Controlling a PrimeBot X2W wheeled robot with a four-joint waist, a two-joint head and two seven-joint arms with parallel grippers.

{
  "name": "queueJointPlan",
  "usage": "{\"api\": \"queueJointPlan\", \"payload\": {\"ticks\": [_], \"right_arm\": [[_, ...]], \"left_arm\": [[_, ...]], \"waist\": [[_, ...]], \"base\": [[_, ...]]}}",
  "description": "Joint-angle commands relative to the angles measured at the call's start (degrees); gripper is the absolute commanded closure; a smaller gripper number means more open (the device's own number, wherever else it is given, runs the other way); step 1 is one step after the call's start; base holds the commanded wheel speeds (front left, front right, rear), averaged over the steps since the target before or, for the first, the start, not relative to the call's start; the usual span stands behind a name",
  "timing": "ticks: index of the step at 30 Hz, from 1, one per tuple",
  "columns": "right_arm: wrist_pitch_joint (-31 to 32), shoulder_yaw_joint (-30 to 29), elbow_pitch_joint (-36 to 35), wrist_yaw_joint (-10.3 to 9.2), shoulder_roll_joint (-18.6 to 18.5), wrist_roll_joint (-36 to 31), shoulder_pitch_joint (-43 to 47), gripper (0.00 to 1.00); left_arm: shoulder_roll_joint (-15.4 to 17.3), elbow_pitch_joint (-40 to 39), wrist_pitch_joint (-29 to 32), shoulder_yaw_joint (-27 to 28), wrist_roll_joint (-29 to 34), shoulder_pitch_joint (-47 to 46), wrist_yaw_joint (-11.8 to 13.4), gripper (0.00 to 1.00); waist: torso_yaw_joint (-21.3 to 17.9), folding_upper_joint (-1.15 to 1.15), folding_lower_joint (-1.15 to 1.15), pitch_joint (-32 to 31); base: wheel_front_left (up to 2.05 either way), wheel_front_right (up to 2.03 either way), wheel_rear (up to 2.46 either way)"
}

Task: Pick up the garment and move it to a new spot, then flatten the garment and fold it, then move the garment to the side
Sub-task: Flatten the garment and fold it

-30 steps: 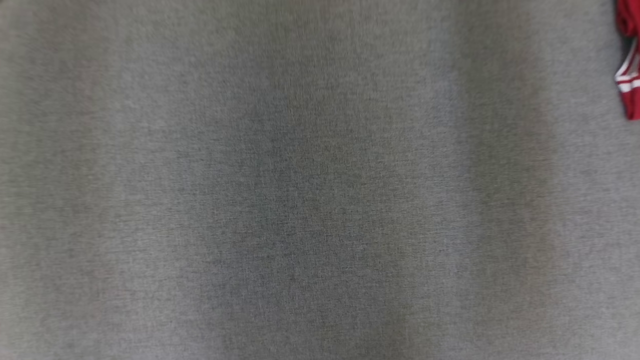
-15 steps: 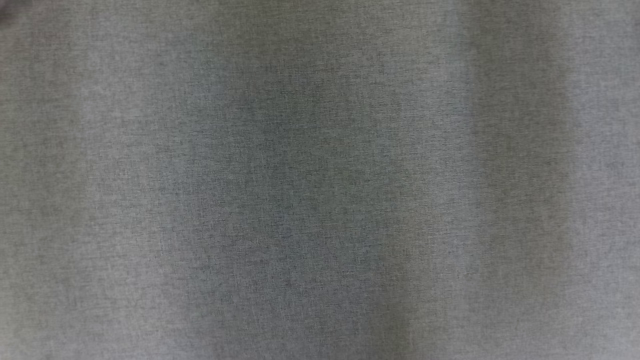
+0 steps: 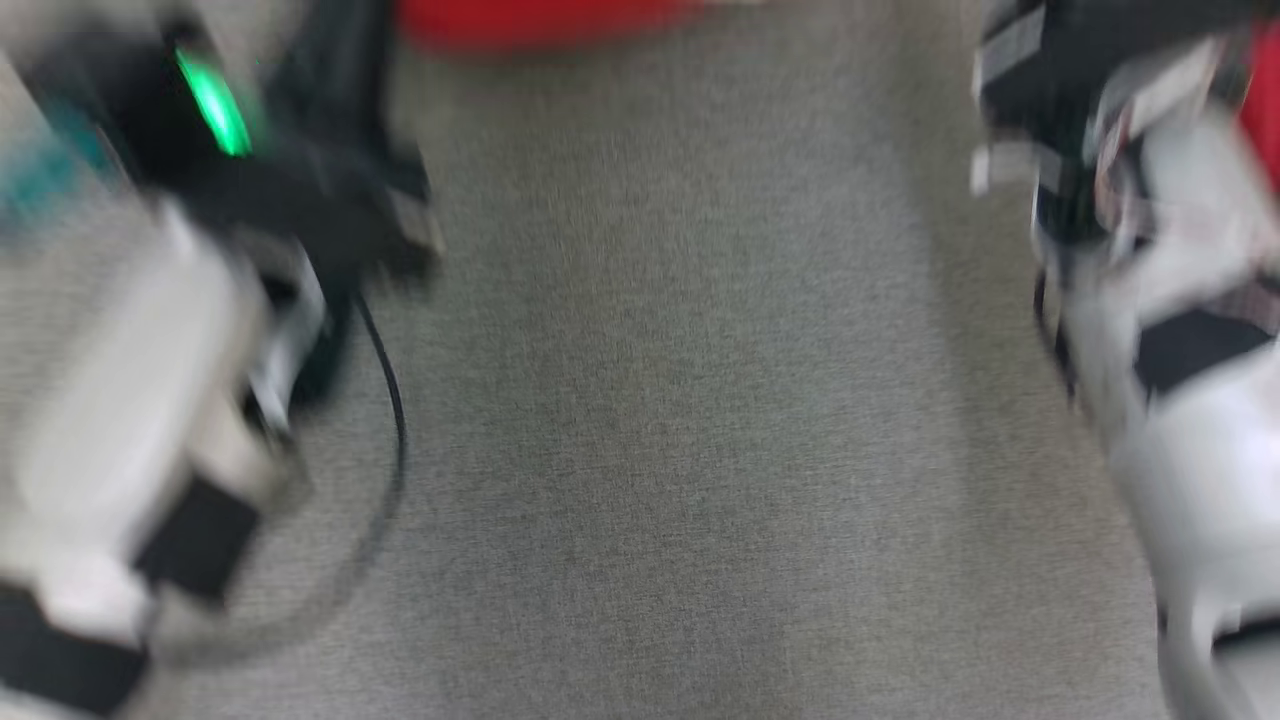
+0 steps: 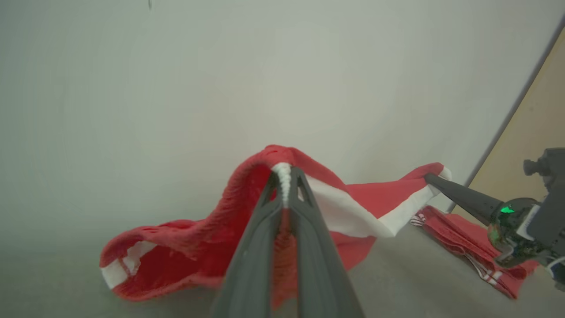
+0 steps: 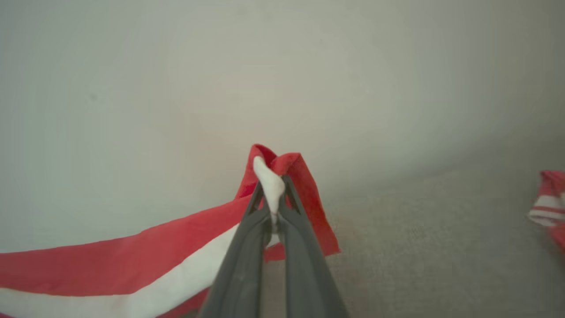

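Observation:
The garment (image 4: 362, 198) is red knit cloth with a broad white band. It hangs stretched between my two grippers, above a grey fabric surface (image 4: 397, 287). My left gripper (image 4: 284, 176) is shut on one bunched edge of it. My right gripper (image 5: 271, 190) is shut on a white-banded corner (image 5: 269, 179), and its dark fingers (image 4: 459, 196) also show in the left wrist view. The garment's lower folds (image 4: 163, 260) sag onto the surface. In the blurred head view a strip of the garment (image 3: 540, 20) lies along the top edge between my pale forearms.
A second red garment with thin white stripes (image 4: 472, 247) lies folded on the surface to the right, also seen at the right wrist view's edge (image 5: 549, 207). A white wall stands behind the surface, with a beige panel at the right. A black cable (image 3: 395, 420) loops from my left forearm (image 3: 130, 400).
The head camera has moved: earlier it showed bare grey surface and a striped garment at the right edge. Now both forearms and a red strip at the top are in it.

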Motion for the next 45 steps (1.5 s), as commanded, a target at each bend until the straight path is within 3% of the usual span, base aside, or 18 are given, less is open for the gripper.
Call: {"api": "queueJointPlan", "payload": {"ticks": [1, 7, 13, 19, 26, 31, 37, 45], "right_arm": [[0.29, 0.72, -3.65, 0.14, -1.51, 1.99, 7.14, 1.00], [1.58, 0.61, -12.36, 0.14, -4.16, 4.71, 24.15, 1.00], [5.03, -3.28, -23.56, 0.14, -5.47, 4.44, 45.29, 1.00], [9.55, -9.47, -32.80, 0.10, -2.65, 2.24, 61.88, 1.00], [15.97, -16.11, -42.07, 0.10, 4.09, -0.22, 75.81, 1.00], [18.92, -19.15, -46.92, 0.10, 6.18, 0.57, 79.30, 1.00], [20.71, -20.58, -49.74, 0.10, 6.56, 2.52, 75.43, 1.00], [21.87, -22.32, -42.68, 0.10, 6.58, 0.71, 59.50, 1.00]], "left_arm": [[-0.31, -4.01, -0.16, 1.09, 1.62, 7.08, 1.23, 1.00], [-1.44, -11.65, -0.17, 3.11, 3.41, 24.19, 3.43, 1.00], [-2.07, -18.10, -0.17, 3.43, 5.88, 42.85, 2.90, 1.00], [-2.66, -18.90, -0.17, 2.56, 9.13, 53.12, 2.30, 1.00], [-2.94, -18.55, -0.18, 3.33, 12.56, 60.18, 1.39, 1.00], [-4.03, -18.29, -0.17, 4.23, 14.23, 62.03, 0.74, 1.00], [-5.77, -18.50, -0.17, 5.79, 16.43, 60.70, -0.63, 1.00], [-8.50, -17.45, -0.18, 7.77, 18.37, 54.35, -2.65, 1.00]], "waist": [[0.53, 0.00, 0.02, -6.28], [0.90, 0.00, 0.02, -11.37], [1.08, 0.00, 0.02, -16.46], [2.51, 0.00, 0.02, -20.22], [3.23, 0.00, 0.02, -22.85], [3.52, 0.00, 0.02, -23.13], [4.22, 0.00, 0.02, -23.29], [7.06, 0.00, 0.02, -21.17]], "base": [[0.00, 0.00, 0.00], [0.00, 0.00, 0.00], [0.00, 0.00, 0.00], [0.00, 0.00, 0.00], [0.00, 0.00, 0.00], [0.00, 0.00, 0.00], [0.00, 0.00, 0.00], [0.00, 0.00, 0.00]]}}
